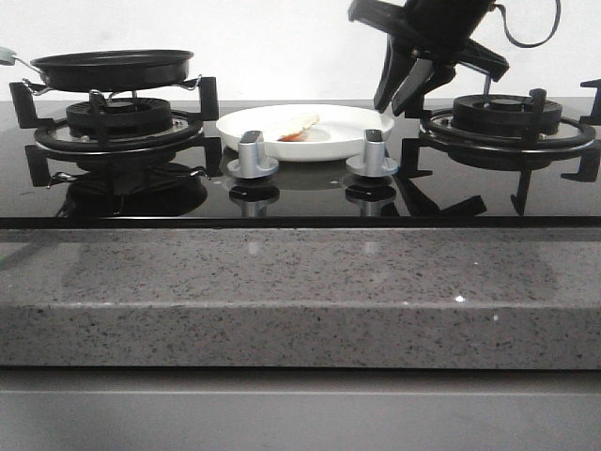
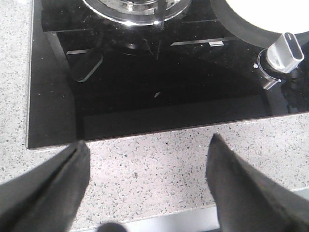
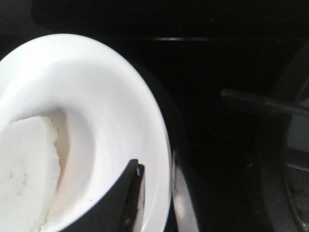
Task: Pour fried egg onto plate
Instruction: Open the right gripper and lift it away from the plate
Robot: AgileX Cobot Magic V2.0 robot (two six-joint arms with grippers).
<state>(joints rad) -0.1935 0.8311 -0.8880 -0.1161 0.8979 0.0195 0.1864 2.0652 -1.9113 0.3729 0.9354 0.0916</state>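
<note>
Speckled grey stone counter (image 1: 300,291) carries a glossy black glass hob. At its centre the round white plate (image 1: 329,132) already holds the pale cream fried egg (image 1: 293,123), so pouring looks done. At nine o'clock the black frying pan (image 1: 113,69) sits on its burner. Left fingers (image 2: 53,193) spread wide, empty; right gripper (image 1: 406,86) hovers at the plate's three o'clock rim, narrowly parted, empty.

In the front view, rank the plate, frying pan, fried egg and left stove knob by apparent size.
Largest to smallest:
1. plate and frying pan, about equal in width; I won't rank them.
2. fried egg
3. left stove knob, which sits nearer the camera than the egg.
</note>
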